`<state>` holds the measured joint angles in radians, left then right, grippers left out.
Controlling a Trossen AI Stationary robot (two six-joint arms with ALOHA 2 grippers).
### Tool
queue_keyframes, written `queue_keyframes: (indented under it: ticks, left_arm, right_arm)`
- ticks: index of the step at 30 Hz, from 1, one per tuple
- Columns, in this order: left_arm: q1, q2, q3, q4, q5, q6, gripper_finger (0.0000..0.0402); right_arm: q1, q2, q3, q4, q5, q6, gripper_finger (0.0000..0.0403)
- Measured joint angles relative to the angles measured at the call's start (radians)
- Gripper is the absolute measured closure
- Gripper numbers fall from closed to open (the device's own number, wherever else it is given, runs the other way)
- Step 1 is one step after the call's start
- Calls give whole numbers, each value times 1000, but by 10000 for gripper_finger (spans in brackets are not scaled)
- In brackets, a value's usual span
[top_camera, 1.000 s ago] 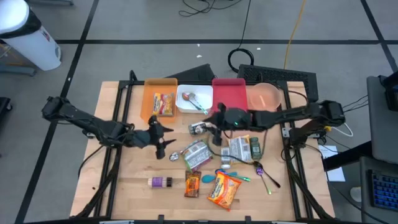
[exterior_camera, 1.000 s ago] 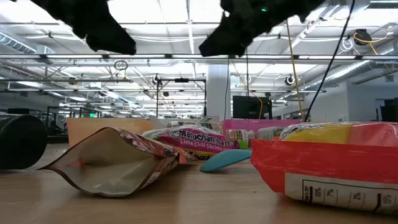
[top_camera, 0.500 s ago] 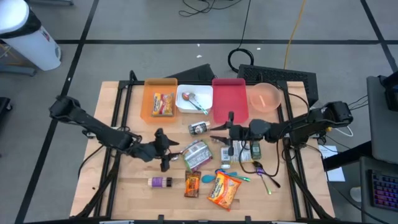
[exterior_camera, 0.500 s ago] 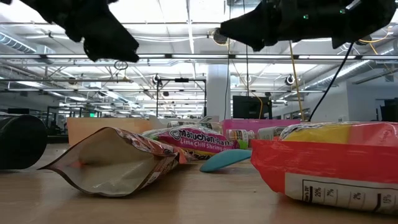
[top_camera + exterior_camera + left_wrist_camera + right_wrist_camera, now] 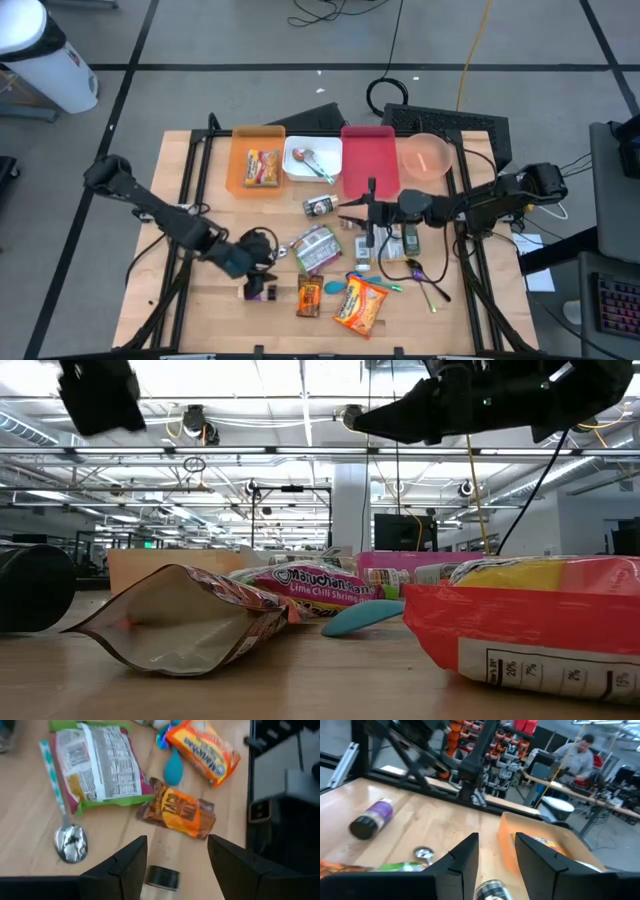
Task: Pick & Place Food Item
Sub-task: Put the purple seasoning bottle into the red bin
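Observation:
Several food packets lie flat on the wooden table: a green-and-pink packet [image 5: 315, 247], an orange-brown one [image 5: 310, 297] and an orange chip bag [image 5: 360, 305]. Another packet [image 5: 262, 167] lies in the orange bin [image 5: 240, 150]. My left gripper [image 5: 265, 272] is open and slants down over the purple bottle [image 5: 260, 293], whose dark cap [image 5: 162, 877] shows far below between its fingers. My right gripper [image 5: 348, 212] is open and points level toward the table's left, high above and beside a small can [image 5: 319, 206].
A white bowl [image 5: 308, 160], a red tray [image 5: 368, 165] and a pink bowl [image 5: 425, 157] line the far edge. A metal spoon [image 5: 70, 840] lies by the green packet, and a teal spoon [image 5: 172, 770] by the chip bag. More packets [image 5: 395, 238] lie under my right arm.
My left gripper has gone toward the table's near edge, rolling its wrist, from beside the green packet to over the purple bottle. My right gripper has drawn back from over the can toward the right, and tipped up from pointing down to level.

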<state>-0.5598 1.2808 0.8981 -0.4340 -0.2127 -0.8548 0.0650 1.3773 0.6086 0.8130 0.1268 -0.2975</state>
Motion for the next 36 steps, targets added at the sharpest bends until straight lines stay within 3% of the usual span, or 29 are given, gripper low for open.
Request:
queue_keyframes:
  ticks: [8, 14, 21, 27, 36]
  left_arm:
    - [-205, 29, 155, -168, -166, -253, 188]
    - [-275, 140, 260, -359, -215, -352, 188]
    - [-244, 288, 310, -446, -116, -280, 188]
    - [-210, 335, 310, -474, -26, -276, 188]
    - [-208, 336, 305, -497, -45, -280, 188]
  right_arm:
    - [-36, 0, 0, 21, 0, 30, 284]
    - [-39, 1, 0, 5, 0, 32, 284]
    - [-40, 1, 0, 3, 0, 57, 284]
    - [-40, 1, 0, -6, 1, 78, 286]
    - [-44, 1, 1, -61, 2, 73, 287]
